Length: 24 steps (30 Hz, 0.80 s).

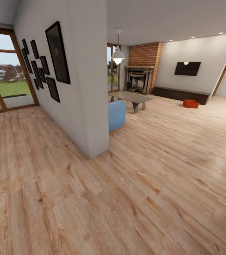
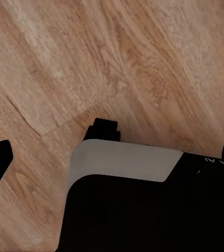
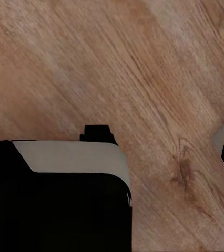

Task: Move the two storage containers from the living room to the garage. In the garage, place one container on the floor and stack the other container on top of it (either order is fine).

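Across the living room, an orange-red storage container (image 1: 191, 103) sits on the light wood plank floor (image 1: 144, 184) beside the long dark cabinet (image 1: 181, 94). It is low, rectangular and plain-walled. Whether either tool is spread or pressed together cannot be told.

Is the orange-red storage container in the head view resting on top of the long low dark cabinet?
No, the storage container sits on the wood plank floor in front of the dark cabinet.

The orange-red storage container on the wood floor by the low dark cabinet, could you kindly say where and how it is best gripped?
The orange-red storage container sits far off, open side up, before the low dark cabinet. Probably take its two short end walls at the rim, one pincer per end, approaching from the open floor side. Finer detail is too small to tell.
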Available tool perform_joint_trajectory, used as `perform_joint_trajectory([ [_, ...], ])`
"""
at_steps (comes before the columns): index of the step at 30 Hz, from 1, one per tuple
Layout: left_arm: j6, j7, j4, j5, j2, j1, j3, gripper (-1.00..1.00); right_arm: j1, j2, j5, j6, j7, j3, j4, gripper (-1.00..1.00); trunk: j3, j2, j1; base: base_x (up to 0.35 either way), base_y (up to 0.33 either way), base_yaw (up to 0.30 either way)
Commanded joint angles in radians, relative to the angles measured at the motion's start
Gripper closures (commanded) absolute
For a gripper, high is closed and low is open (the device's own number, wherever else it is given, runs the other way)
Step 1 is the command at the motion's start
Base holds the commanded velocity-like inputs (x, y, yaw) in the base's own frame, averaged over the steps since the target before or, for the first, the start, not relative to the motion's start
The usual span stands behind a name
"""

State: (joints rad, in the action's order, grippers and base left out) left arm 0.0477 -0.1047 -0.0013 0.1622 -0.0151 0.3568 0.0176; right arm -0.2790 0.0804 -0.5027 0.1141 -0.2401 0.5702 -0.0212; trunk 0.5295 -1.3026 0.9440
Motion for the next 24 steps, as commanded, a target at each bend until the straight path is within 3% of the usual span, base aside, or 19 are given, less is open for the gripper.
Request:
perform_joint_trajectory([
  [1,0.003,-0.003,0.000,0.007,0.000,0.001,0.001,-1.00,-0.001,0.001,-0.008,0.009,-0.001,0.008,-0.008,-1.00,0.001,0.000,0.001,0.320,0.000,0.000],
  [7,0.003,-0.003,0.000,0.005,-0.002,0.001,0.001,-1.00,0.000,0.001,-0.009,0.007,-0.003,0.007,-0.011,-1.00,-0.001,0.000,0.001,0.222,0.000,-0.138],
  [24,0.003,-0.003,0.000,0.006,0.000,0.001,0.001,-1.00,0.000,0.001,-0.010,0.007,-0.004,0.005,-0.011,-1.00,-0.011,0.000,0.001,0.009,0.000,-0.249],
])
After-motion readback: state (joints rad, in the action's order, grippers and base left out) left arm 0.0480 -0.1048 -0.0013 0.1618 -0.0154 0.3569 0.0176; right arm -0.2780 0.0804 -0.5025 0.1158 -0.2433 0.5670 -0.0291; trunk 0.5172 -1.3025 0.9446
